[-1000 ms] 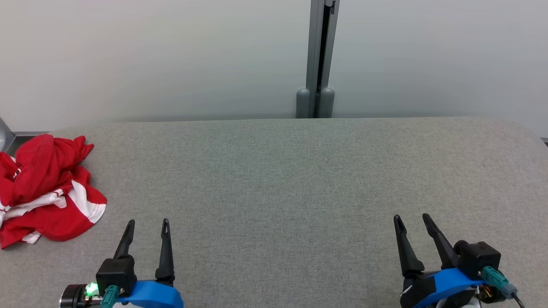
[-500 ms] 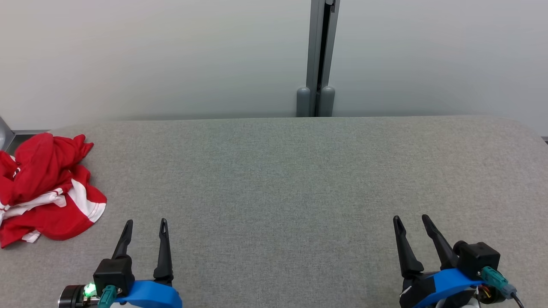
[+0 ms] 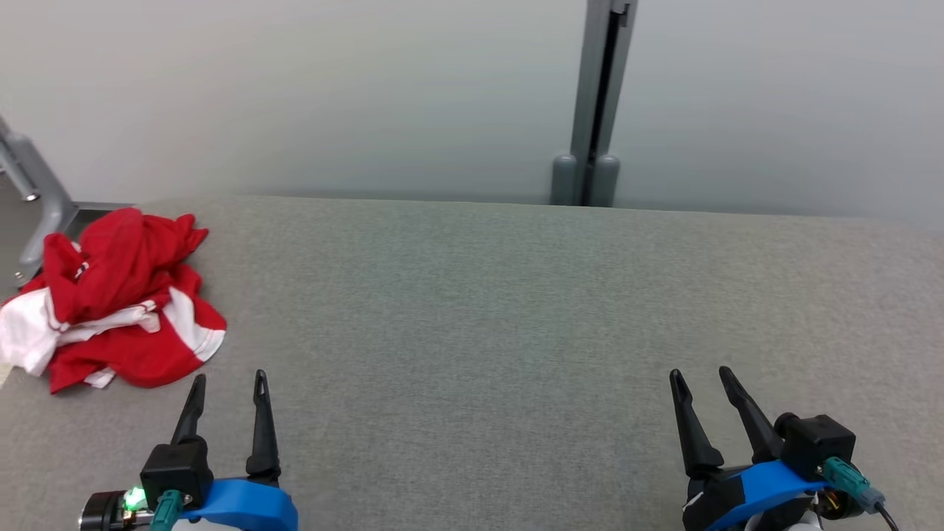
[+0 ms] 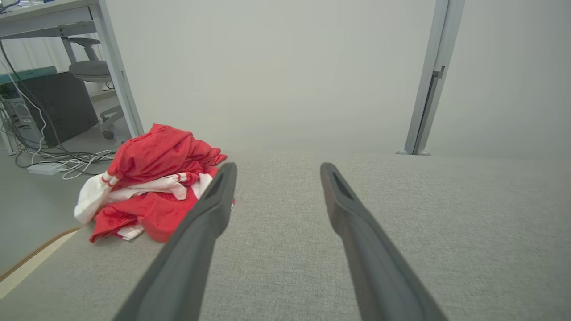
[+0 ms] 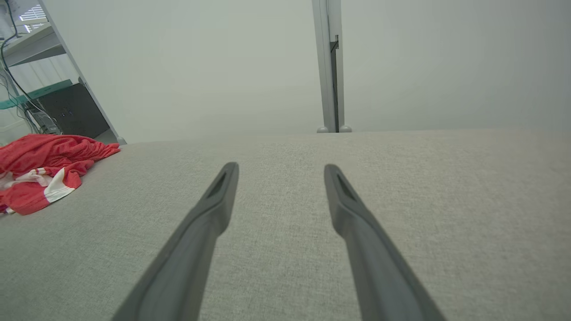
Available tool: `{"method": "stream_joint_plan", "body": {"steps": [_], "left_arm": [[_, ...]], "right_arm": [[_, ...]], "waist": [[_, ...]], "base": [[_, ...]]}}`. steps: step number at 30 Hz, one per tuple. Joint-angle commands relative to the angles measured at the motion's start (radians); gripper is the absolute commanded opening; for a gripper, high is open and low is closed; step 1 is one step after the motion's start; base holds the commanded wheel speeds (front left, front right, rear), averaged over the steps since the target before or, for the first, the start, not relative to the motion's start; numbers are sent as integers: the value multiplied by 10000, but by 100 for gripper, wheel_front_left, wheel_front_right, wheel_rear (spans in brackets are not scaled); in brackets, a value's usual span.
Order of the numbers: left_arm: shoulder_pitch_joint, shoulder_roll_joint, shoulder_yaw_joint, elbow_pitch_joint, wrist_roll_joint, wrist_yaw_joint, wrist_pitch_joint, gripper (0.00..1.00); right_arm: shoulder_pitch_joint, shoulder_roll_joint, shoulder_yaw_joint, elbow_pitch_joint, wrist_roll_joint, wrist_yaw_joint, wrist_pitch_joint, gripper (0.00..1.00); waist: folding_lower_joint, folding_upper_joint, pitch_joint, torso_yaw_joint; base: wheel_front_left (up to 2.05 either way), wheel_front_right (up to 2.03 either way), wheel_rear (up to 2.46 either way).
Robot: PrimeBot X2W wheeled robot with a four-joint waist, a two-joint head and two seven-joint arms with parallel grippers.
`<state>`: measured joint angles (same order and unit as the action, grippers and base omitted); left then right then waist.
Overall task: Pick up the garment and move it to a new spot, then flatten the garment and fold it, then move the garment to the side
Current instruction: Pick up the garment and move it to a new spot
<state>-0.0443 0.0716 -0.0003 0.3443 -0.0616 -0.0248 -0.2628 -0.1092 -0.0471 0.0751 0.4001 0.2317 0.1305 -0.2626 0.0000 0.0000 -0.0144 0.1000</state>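
Note:
A crumpled red and white garment [image 3: 118, 299] lies in a heap at the far left end of the grey fabric table [image 3: 501, 310], close to its edge. The left wrist view has the garment [image 4: 151, 178] ahead and to the left of the fingers. In the right wrist view the garment [image 5: 42, 171] sits far left. My left gripper [image 3: 228, 380] is open, empty, just right of and nearer than the heap, apart from it. My right gripper [image 3: 700, 374] is open and empty at the lower right, far from the garment.
A grey post [image 3: 594, 103] stands behind the table against the pale wall. Off the table's left end are a metal desk leg [image 3: 33, 192], an office chair [image 4: 89, 69], a dark computer case [image 4: 53, 104] and floor cables [image 4: 58, 160].
The head camera has turned left, so the garment and the post sit further right in the picture. Both grippers stay open and are moving above the table.

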Motion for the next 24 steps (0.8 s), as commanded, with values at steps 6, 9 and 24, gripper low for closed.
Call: {"method": "stream_joint_plan", "body": {"steps": [6,9,24], "left_arm": [[-23,176,231,-182,-43,158,-30,100],[12,233,317,-195,-78,174,-30,100],[173,489,767,-396,-183,370,-30,100]], "right_arm": [[107,-59,16,-141,74,4,-35,100],[120,-59,8,-155,86,4,-35,100],[263,-59,103,-199,208,4,-35,100]], "waist": [[0,0,21,712],[0,0,8,1074],[0,0,-171,2982]], "base": [[0,0,0],[0,0,0],[0,0,0]]}}
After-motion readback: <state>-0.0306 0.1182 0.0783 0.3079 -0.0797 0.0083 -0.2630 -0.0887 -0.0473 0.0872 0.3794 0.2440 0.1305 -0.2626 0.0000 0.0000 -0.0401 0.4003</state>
